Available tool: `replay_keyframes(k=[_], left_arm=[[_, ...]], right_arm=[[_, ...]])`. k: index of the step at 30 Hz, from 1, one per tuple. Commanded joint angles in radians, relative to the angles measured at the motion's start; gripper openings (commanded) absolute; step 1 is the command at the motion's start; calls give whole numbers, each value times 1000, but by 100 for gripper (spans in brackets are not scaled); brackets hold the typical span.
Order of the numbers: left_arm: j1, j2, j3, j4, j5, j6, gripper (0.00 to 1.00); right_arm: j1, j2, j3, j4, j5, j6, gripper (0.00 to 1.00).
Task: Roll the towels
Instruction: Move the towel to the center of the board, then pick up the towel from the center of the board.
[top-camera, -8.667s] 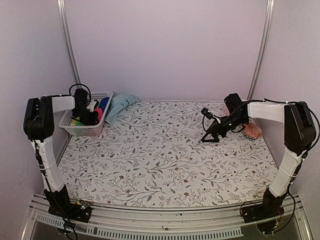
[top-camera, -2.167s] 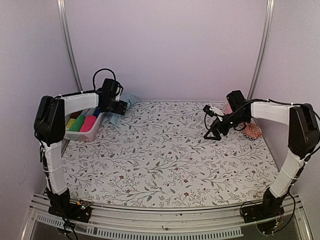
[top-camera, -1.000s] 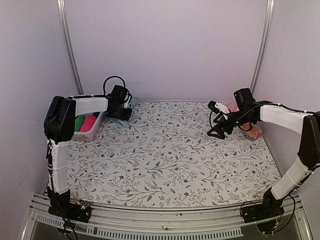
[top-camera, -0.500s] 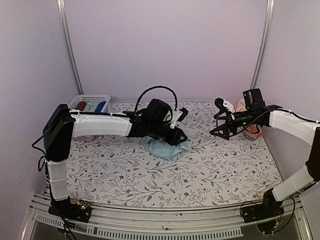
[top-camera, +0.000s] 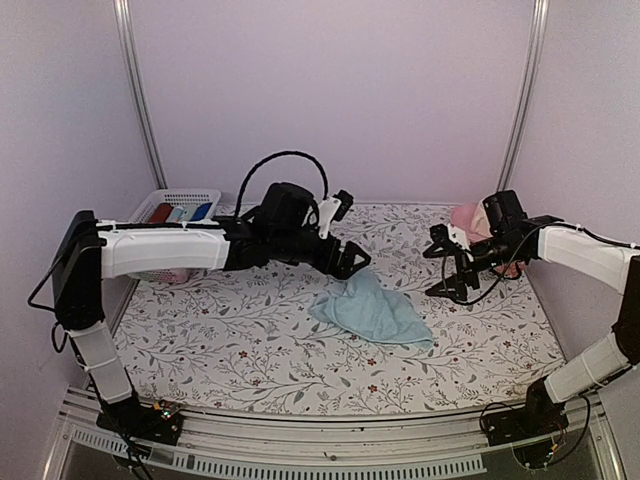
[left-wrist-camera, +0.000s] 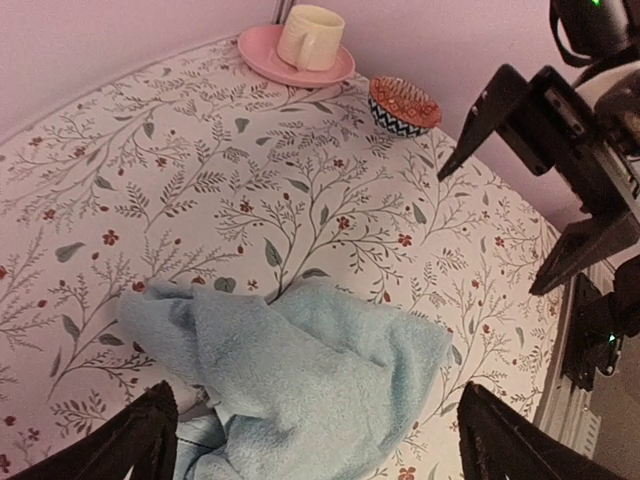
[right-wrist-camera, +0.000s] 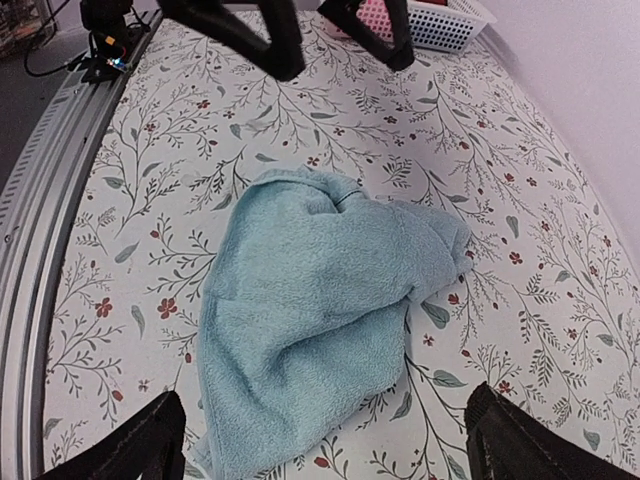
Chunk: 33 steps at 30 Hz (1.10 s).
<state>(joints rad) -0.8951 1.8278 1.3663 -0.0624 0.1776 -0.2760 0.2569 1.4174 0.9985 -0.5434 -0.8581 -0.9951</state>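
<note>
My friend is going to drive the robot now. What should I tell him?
Left gripper: open, empty, over the far edge of the pale blue towel.
Right gripper: open, empty, right of it.
Blue towel lies crumpled mid-table, unrolled.
Pink towel: only a bit shows at the basket, under the left arm.
Done: no roll on the table. Left: flatten and roll the blue, then check the pink.

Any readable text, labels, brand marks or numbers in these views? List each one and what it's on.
None: no readable text in any view.
pale blue towel: plain, no tag showing.
basket: no label visible.
cup and saucer: plain.
bowl: pattern only, no lettering.
tablecloth: leaf and flower print only.
left arm, right arm: no legible markings.
</note>
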Motion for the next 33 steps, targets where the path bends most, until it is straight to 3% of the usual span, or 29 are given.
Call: replay_keyframes(k=[1, 5, 10, 15, 17, 22, 28, 33], left_arm=[[-26, -22, -61, 39, -147, 112, 97], [-72, -25, -133, 177, -90, 228, 97], [-118, -28, -219, 475, 128, 241, 97], [-189, 54, -161, 653, 281, 320, 97], [-216, 94, -129, 702, 321, 352, 97], [-254, 194, -52, 787, 424, 421, 97], [-271, 268, 11, 840, 596, 452, 97], [-278, 328, 104, 759, 656, 465, 97]], right_arm=[[30, -48, -47, 65, 12, -30, 99], [35, -20, -21, 190, 63, 178, 99], [42, 57, 69, 233, 147, 436, 99], [96, 120, 151, 234, 186, 601, 99], [148, 149, 181, 245, 277, 656, 99], [307, 264, 258, 281, 537, 777, 99], [353, 390, 372, 249, 508, 867, 99], [397, 415, 377, 253, 498, 857, 99]])
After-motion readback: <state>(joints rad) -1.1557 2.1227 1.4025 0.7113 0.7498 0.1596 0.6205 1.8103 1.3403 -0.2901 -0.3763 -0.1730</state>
